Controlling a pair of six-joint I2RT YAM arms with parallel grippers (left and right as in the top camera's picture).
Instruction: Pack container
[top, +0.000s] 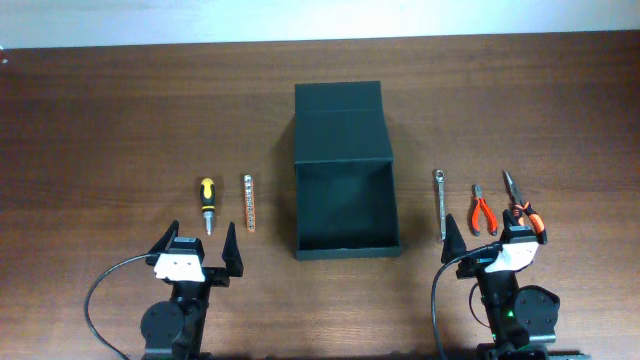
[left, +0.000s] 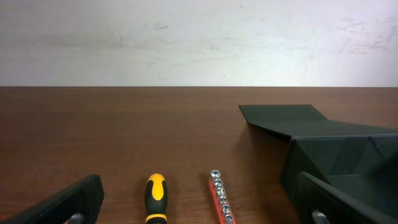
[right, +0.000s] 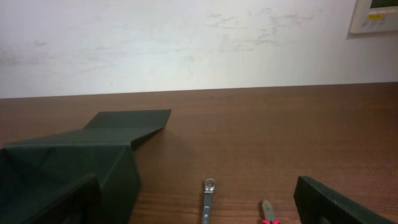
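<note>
Left gripper (top: 200, 236) and right gripper (top: 492, 236) gape empty, flanking the matte black rectangular container (top: 344, 200).

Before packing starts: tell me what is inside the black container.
Overhead, the container stands open and shows only its bare black floor; no tool lies inside. Its dark corners by the near wall are empty too.

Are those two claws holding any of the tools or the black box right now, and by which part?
Nothing is held: the left gripper and the right gripper are both open and empty, apart from the container.
</note>
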